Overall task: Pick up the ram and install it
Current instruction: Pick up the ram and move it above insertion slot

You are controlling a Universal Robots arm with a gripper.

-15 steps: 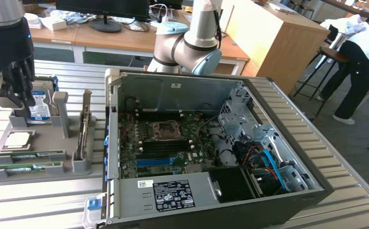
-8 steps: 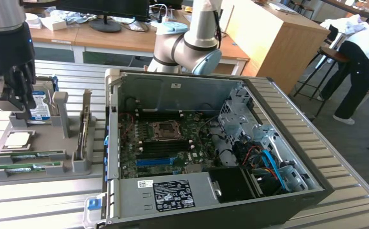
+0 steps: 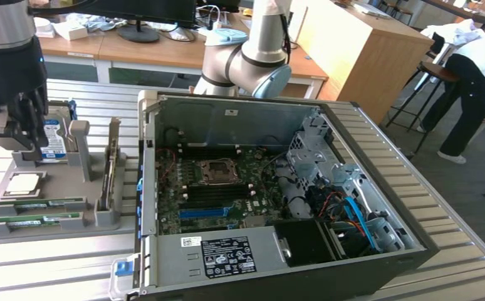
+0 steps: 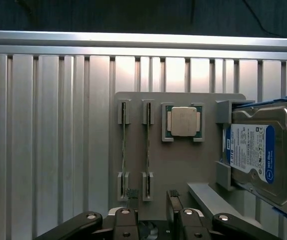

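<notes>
Two ram sticks, thin and green, lie in holders on the grey tray (image 3: 50, 235): one ram (image 3: 37, 204) and a second ram (image 3: 32, 221) beside it. From the wrist view they appear edge-on, ram (image 4: 147, 145) and ram (image 4: 123, 145). My black gripper (image 3: 19, 143) hangs above the tray's ram side, away from the hard drive. Its fingers (image 4: 132, 197) stand open with nothing between them, and the gripper (image 4: 152, 199) is roughly in line with one ram's end, well above it.
The tray also holds a silver processor (image 4: 183, 121) and a blue-labelled hard drive (image 4: 258, 155). The open computer case (image 3: 225, 122) stands at the exterior view's right of the tray, motherboard exposed. A person (image 3: 477, 81) stands at the far right, off the slatted table (image 3: 50, 269).
</notes>
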